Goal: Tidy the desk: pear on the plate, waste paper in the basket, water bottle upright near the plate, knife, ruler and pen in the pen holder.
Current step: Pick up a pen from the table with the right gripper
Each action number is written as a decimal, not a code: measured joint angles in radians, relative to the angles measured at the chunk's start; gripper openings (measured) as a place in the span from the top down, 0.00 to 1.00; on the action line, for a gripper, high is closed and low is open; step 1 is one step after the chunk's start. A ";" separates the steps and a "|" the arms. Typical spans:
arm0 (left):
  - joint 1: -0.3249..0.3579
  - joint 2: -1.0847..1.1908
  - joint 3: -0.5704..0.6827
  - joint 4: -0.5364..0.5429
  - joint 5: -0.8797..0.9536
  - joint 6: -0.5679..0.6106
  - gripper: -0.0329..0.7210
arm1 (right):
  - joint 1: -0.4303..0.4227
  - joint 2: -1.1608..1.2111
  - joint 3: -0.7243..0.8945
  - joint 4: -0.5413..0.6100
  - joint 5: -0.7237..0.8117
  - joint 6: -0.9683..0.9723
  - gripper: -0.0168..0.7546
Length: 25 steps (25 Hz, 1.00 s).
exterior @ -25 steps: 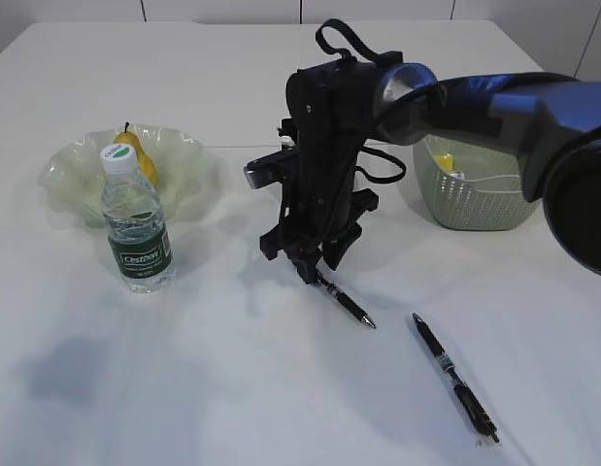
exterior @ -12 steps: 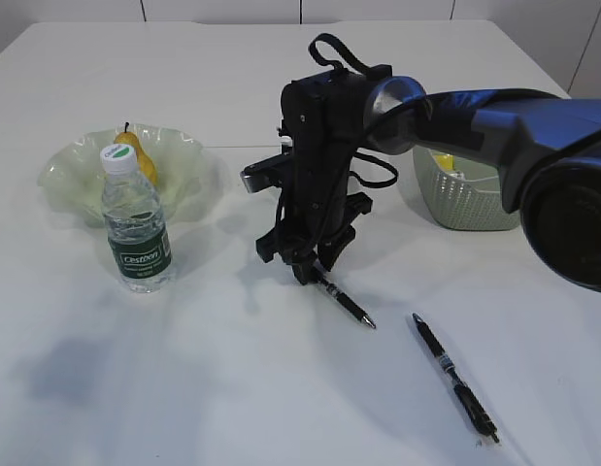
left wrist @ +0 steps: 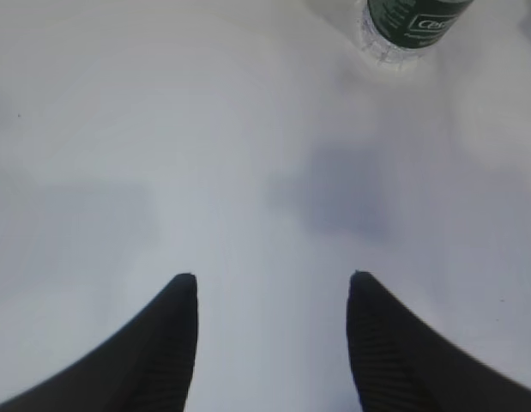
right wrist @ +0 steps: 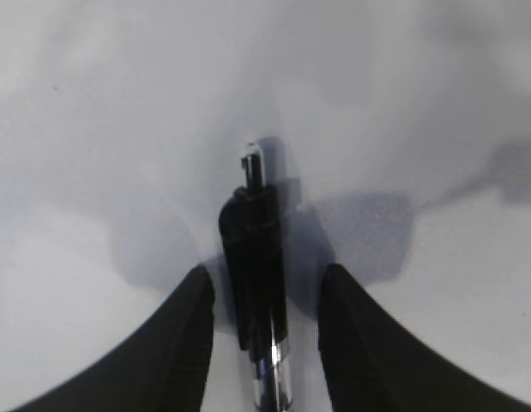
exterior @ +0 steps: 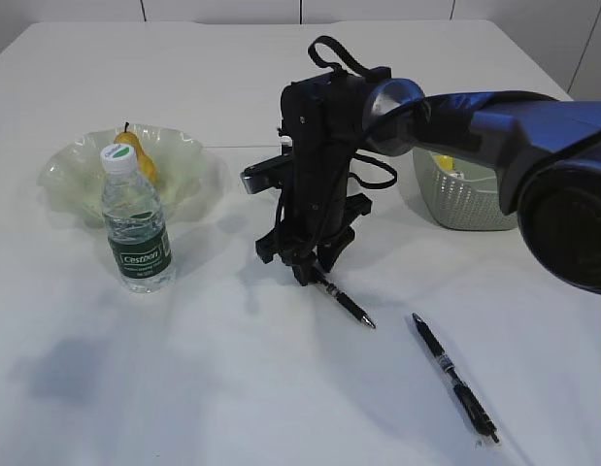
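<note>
My right gripper is down at the desk in the middle, open, its jaws on either side of the top end of a black pen, with a gap on each side. A second black pen lies to the front right. The pear sits in the ruffled plate. The water bottle stands upright in front of the plate. Yellow waste paper lies in the basket. My left gripper is open and empty over bare desk, the bottle's base ahead. The pen holder, ruler and knife are not visible.
The right arm reaches in from the right, passing over the basket. The desk's far edge runs along the top of the exterior view.
My right gripper has shifted slightly left and settled over the pen's top end. The pens, bottle, pear and basket have not moved.
</note>
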 joint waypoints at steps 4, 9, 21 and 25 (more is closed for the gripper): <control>0.001 0.011 0.000 0.000 0.000 0.000 0.44 | 0.000 0.004 -0.004 0.009 0.002 0.000 0.64; 0.000 0.011 0.000 0.000 0.000 0.000 0.44 | 0.000 0.006 -0.006 0.014 0.002 0.000 0.77; 0.000 0.022 0.000 0.000 0.000 0.000 0.44 | -0.004 0.006 -0.008 0.022 0.002 -0.006 0.86; 0.001 0.025 0.000 0.000 0.000 0.000 0.44 | -0.026 -0.011 -0.004 0.080 0.002 -0.018 0.87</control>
